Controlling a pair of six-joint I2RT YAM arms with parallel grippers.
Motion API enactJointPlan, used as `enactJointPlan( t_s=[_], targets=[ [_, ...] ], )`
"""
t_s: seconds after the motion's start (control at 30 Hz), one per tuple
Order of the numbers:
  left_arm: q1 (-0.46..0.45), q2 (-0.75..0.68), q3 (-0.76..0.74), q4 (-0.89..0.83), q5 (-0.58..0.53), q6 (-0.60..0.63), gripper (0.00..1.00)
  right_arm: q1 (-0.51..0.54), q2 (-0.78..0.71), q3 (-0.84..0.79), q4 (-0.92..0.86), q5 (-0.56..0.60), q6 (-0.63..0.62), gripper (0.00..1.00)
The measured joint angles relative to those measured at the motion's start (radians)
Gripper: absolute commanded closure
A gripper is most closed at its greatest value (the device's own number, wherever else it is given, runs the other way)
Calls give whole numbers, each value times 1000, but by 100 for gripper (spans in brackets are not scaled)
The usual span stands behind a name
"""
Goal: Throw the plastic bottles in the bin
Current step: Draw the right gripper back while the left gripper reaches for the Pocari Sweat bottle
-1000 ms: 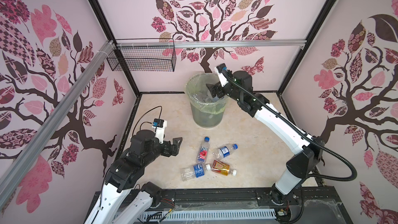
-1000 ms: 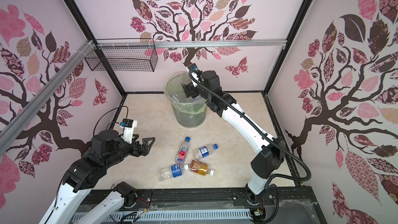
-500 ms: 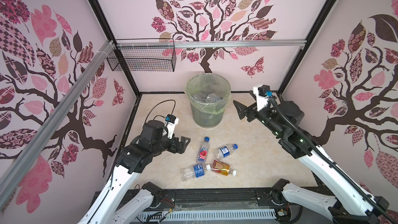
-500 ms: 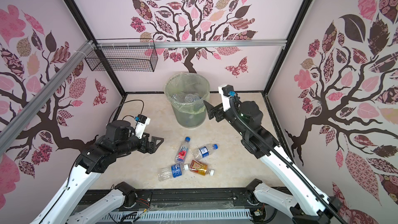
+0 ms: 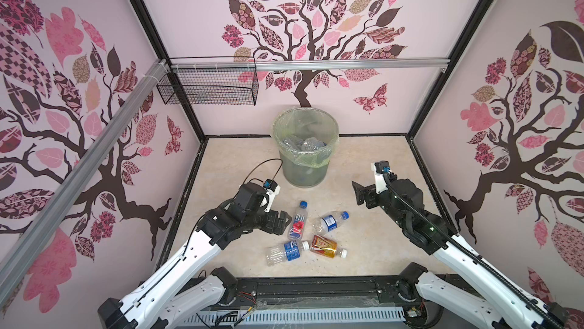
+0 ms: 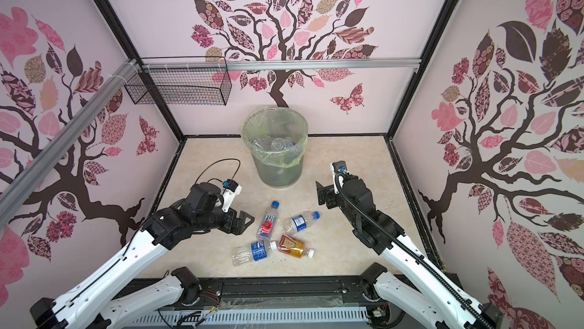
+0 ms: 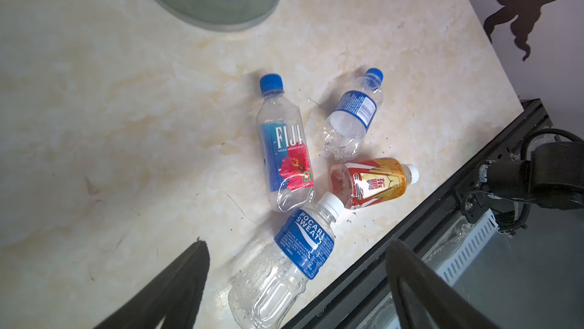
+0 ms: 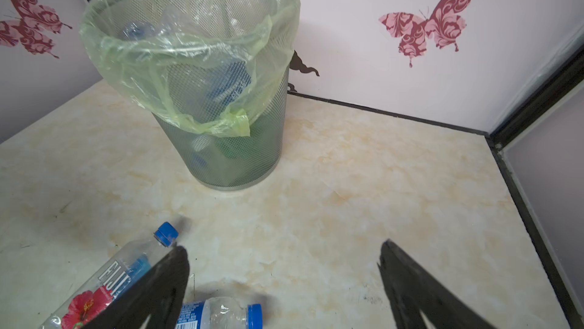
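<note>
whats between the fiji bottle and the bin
Nothing. In both top views only bare floor lies between the Fiji bottle and the bin.

In a top view, the bin (image 5: 305,153) stands at the back of the counter (image 5: 357,267), with its liner folded over the rim and clear bottles (image 5: 303,144) piled inside. Four more lie clustered near the front. A Fiji bottle (image 5: 298,221) has its cap toward the bin. Just right of it is a crushed bottle (image 5: 331,220) with its blue cap pointing right. Below these lie an amber bottle (image 5: 325,246) with a white cap and a blue-labelled bottle (image 5: 286,252) whose white cap nearly meets the amber one. The left arm (image 5: 196,251) reaches in, and the left jaws are spread but still high above the counter, short of the bottles. The right arm (image 5: 407,197) holds the right jaws well apart from the cluster, pointing toward the middle. A wire basket (image 5: 208,90) hangs from the rail at back left.
</note>
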Motion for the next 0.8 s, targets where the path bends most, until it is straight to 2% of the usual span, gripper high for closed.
enactJointPlan(
  t_s=[0.13, 0.43, 0.63, 0.8],
  targets=[
    [-65, 9, -98, 35, -56, -67, 8, -1, -9, 0, -7, 32, 21, 3],
    [-339, 42, -196, 63, -227, -182, 4, -8, -4, 0, -22, 51, 51, 1],
    [-403, 75, -240, 113, -268, -193, 3, -8, 14, 0, -28, 48, 58, 1],
    [-410, 117, -264, 172, -263, -183, 3, -8, 13, 0, -31, 47, 58, 1]
  ],
)
